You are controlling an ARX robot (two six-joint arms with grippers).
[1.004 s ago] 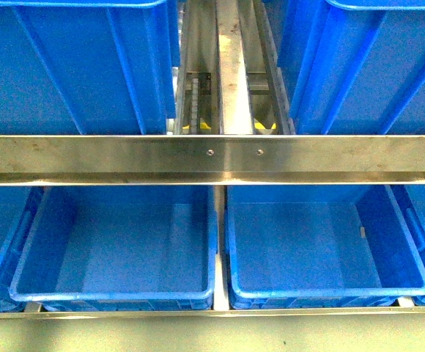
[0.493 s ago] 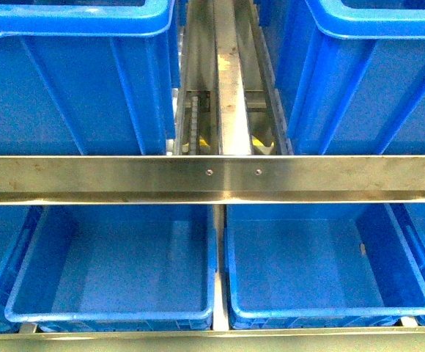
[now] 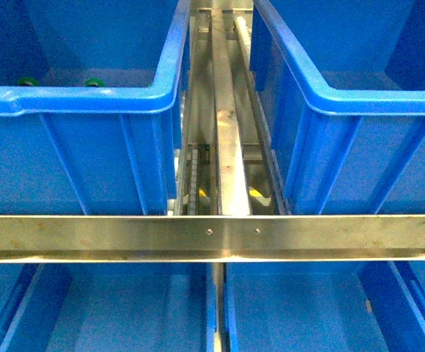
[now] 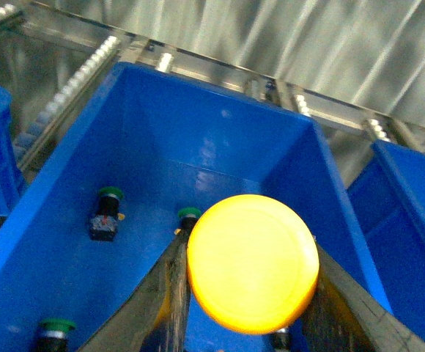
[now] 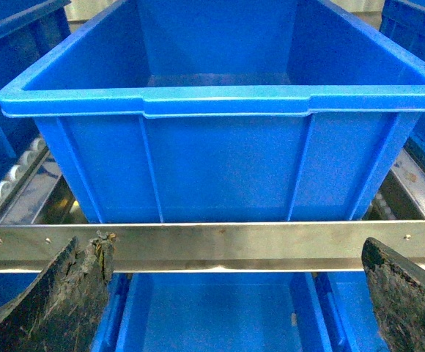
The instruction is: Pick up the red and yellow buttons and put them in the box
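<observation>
Left claw (image 4: 249, 257) is clamped tight on a yellow button (image 4: 253, 264), its domed cap facing the wrist cam, hanging over a blue crate (image 4: 220, 125) with a few other buttons (image 4: 106, 214) on the floor, green collars showing, cap colours hard to tell. Right claw (image 5: 232, 246) is spread wide with nothing in it, facing a steel rail (image 5: 220, 246). In the front view, two green collars (image 3: 28, 81) peek over the crate rim in the upper left of the frame.
</observation>
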